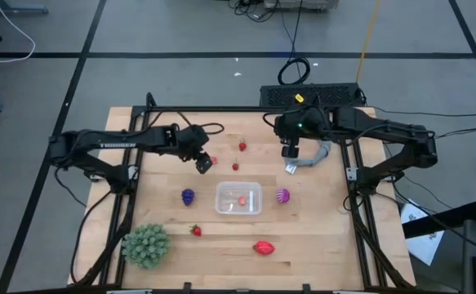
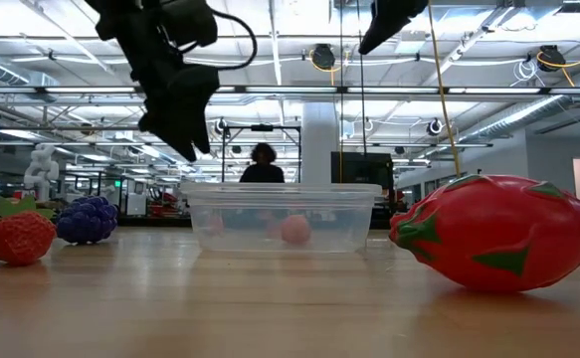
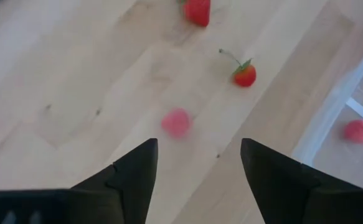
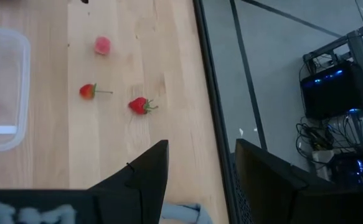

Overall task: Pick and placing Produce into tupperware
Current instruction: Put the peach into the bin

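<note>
High view: the left arm reaches in from the table's left edge, its left gripper [image 1: 204, 162] held above the wood just beyond the tupperware's far-left corner. The left wrist view shows its fingers [image 3: 131, 177] spread apart with nothing between them; a blurred pink berry [image 3: 176, 122] lies on the table beyond the gap.

The right arm reaches in from the right edge, elbow bent, with the right gripper [image 1: 290, 156] pointing down near the grey cloth ring [image 1: 313, 159] at the far right of the table. In the right wrist view its fingers [image 4: 145, 176] stand apart, holding nothing.

The tupperware [image 1: 238, 198] sits near the table's centre, upright and uncovered. One pinkish-red piece [image 1: 242, 200] lies inside it, confirmed through the clear wall in the low view [image 2: 295, 230].

Produce on the table:
- Dark purple fruit [image 1: 188, 196] to the left of the tub, apart from it.
- Magenta fruit [image 1: 282, 195] just beside the tub's right wall.
- Larger red oval [image 1: 263, 247] near the front edge, right of centre.
- Small strawberry [image 1: 195, 230] at front left, near the green spiky ball [image 1: 146, 244].
- Two small red pieces [image 1: 242, 146] and [image 1: 236, 167] beyond the tub, between the grippers.

A person [image 2: 262, 163] shows in the room behind the table.
</note>
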Controlling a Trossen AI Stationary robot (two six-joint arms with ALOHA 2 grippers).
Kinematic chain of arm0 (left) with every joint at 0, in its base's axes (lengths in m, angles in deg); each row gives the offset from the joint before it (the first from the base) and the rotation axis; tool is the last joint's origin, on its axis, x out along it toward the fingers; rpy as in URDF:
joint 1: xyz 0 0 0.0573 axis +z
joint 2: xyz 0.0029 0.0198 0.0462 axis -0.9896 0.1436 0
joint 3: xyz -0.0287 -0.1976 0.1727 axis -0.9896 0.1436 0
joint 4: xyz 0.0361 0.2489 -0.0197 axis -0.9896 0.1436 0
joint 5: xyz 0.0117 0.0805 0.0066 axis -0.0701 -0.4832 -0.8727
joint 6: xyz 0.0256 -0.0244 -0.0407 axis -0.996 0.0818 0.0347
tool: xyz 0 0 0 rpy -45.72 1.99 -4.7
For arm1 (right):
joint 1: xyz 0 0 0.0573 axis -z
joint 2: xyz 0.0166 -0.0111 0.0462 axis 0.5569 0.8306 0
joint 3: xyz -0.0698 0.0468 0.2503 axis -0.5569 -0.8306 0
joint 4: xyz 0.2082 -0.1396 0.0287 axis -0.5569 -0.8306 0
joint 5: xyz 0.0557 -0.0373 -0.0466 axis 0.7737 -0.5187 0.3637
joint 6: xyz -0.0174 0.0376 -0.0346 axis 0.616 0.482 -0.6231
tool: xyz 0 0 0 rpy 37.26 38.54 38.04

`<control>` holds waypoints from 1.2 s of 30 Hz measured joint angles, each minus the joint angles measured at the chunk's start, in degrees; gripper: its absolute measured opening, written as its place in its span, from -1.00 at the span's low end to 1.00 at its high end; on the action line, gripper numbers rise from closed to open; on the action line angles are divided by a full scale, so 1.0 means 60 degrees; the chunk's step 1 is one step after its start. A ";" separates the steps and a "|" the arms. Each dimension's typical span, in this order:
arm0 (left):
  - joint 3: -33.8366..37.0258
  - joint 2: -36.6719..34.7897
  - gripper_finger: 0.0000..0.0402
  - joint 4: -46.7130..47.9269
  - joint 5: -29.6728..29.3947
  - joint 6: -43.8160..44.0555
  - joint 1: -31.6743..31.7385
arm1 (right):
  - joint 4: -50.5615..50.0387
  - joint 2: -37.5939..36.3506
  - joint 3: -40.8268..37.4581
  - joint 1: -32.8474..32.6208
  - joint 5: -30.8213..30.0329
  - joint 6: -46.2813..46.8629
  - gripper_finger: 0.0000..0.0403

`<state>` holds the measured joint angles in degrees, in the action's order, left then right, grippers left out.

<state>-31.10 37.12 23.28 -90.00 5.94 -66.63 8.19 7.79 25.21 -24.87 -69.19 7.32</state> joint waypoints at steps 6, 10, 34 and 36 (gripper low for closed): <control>0.0004 0.0600 0.18 -0.0223 0.0458 0.0026 0.0317 | 0.0103 -0.0002 -0.0308 0.0000 -0.0002 -0.0237 -0.12; 0.0014 0.1006 0.18 -0.0177 0.0729 0.0051 0.0417 | 0.0310 -0.0006 -0.0356 0.0012 -0.0002 -0.0391 -0.12; 0.0004 0.2620 0.18 -0.1335 0.1192 -0.0335 0.0861 | 0.0877 -0.0006 -0.0360 0.0197 -0.0002 -0.0740 -0.12; 0.0007 0.2778 0.18 -0.1339 0.1206 -0.0387 0.0905 | 0.0873 -0.0006 -0.0360 0.0197 -0.0002 -0.0736 -0.12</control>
<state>-31.05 53.79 15.25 -82.77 3.62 -61.20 13.43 7.75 23.05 -23.69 -69.21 2.90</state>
